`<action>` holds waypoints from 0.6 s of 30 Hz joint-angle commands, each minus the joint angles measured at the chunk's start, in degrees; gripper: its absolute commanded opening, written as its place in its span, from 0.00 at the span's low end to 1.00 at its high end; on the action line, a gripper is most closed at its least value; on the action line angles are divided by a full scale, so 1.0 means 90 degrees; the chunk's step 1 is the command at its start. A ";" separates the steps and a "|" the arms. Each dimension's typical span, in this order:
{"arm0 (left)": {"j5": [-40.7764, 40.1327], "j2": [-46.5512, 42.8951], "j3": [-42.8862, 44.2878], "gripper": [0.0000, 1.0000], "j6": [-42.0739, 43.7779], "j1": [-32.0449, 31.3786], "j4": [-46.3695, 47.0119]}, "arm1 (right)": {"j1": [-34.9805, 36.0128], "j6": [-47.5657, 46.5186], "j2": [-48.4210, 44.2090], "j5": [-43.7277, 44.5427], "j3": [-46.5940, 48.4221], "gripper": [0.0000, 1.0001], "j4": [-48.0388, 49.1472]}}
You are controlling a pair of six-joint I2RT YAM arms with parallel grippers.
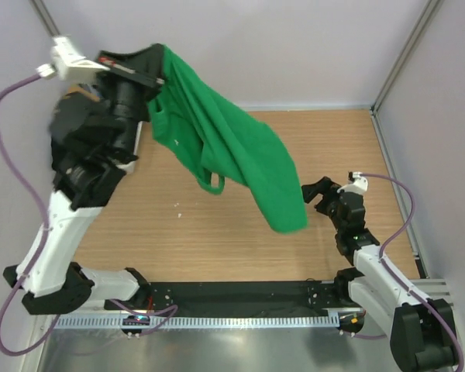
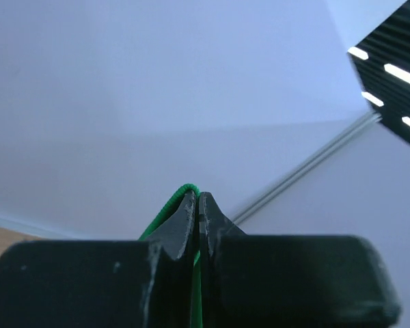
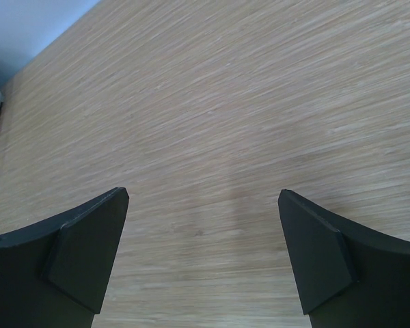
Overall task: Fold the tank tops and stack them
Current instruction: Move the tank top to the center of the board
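A bright green tank top [image 1: 232, 147] hangs in the air over the wooden table [image 1: 217, 232], draped diagonally from the upper left down to its lowest end near the table's right middle. One strap loop dangles at its centre. My left gripper [image 1: 161, 77] is raised high at the back left and shut on the top edge of the garment. In the left wrist view the green hem [image 2: 165, 212] curls over the closed tips of that gripper [image 2: 197, 198]. My right gripper [image 1: 316, 192] stays low just right of the cloth's lower end, open and empty above bare wood [image 3: 203, 195].
Pale walls and metal frame posts [image 1: 399, 54] enclose the table at the back and right. A black rail [image 1: 232, 294] runs along the near edge between the arm bases. Purple cables [image 1: 8, 147] loop beside the left arm. A small white speck [image 1: 178, 205] lies on the wood.
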 commanded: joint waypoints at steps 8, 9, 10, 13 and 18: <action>-0.1168 0.0730 -0.4683 0.82 -0.1127 0.0101 0.0277 | 0.0017 -0.0169 -0.0834 0.0438 -0.0209 0.97 0.0007; -0.1159 0.0779 -0.4892 0.99 -0.1420 0.0188 0.0161 | 0.0017 -0.0188 -0.0893 0.0254 -0.0249 0.97 0.0085; -0.1149 0.0799 -0.5087 1.00 -0.1558 0.0247 -0.0024 | 0.0017 -0.0247 -0.0855 0.0146 -0.0269 0.97 0.0154; -0.1110 0.0682 -0.5167 1.00 -0.1444 0.0355 -0.0620 | 0.0055 -0.0393 -0.0447 -0.0664 -0.0230 0.90 0.0495; -0.1061 -0.0127 -0.5372 1.00 -0.1032 0.0355 -0.0934 | 0.0581 -0.0637 0.0413 -0.1281 0.0131 0.77 0.0867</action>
